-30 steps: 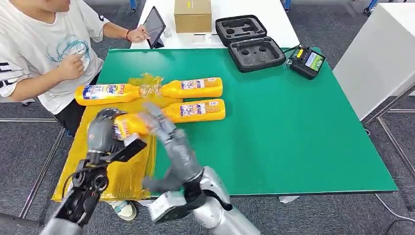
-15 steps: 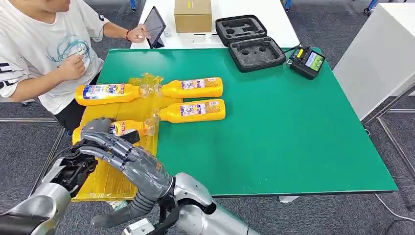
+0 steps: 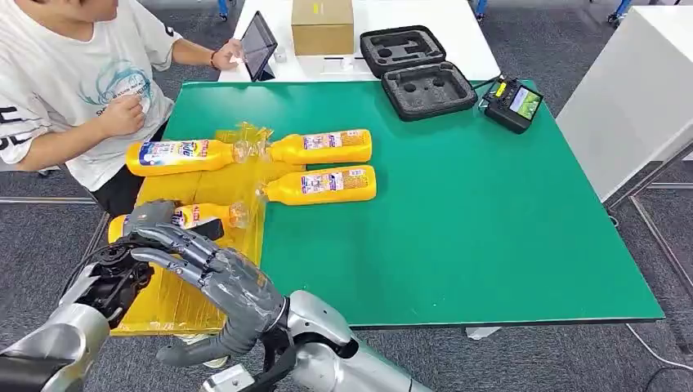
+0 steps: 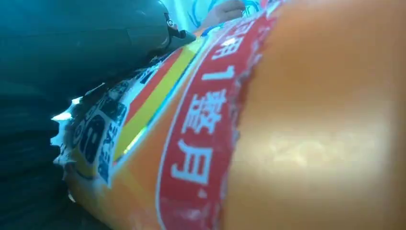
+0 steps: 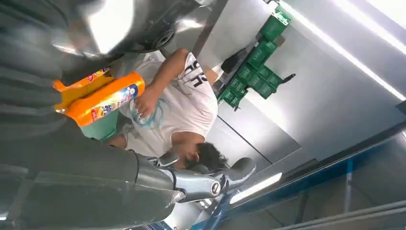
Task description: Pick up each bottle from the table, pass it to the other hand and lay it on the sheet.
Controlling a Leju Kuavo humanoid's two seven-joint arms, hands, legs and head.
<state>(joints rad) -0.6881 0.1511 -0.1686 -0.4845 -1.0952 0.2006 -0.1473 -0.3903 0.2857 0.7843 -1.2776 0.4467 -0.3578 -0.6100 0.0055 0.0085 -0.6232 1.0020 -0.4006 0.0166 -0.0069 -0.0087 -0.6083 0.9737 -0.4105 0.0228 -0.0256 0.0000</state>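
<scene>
Left hand [image 3: 151,216] wraps its grey fingers over an orange bottle [image 3: 200,216] that lies on its side on the yellow sheet [image 3: 176,298], near the sheet's left edge; the left wrist view looks straight onto that bottle's red and yellow label [image 4: 201,139], pressed close against the hand. Whether the bottle's weight is on the sheet or in the hand I cannot tell. Right hand [image 3: 221,282] sits just in front of the left, high over the sheet, holding nothing, its dark fingers [image 3: 167,241] apart and stretched toward the left arm [image 3: 82,314].

Further up the sheet a second orange bottle [image 3: 176,155] lies along its far edge, its clear cap end beside crumpled clear wrap [image 3: 249,139]. Two more bottles lie on their sides on the green worktop [image 3: 490,212], one [image 3: 323,147] behind the other [image 3: 323,185], both just beside the sheet.

At the worktop's far edge stand an open black foam case [image 3: 417,69] and a handheld controller [image 3: 513,102]. Behind them are a cardboard box [image 3: 322,24] and a tablet [image 3: 257,45] that a seated person [image 3: 73,73] in a white shirt touches.
</scene>
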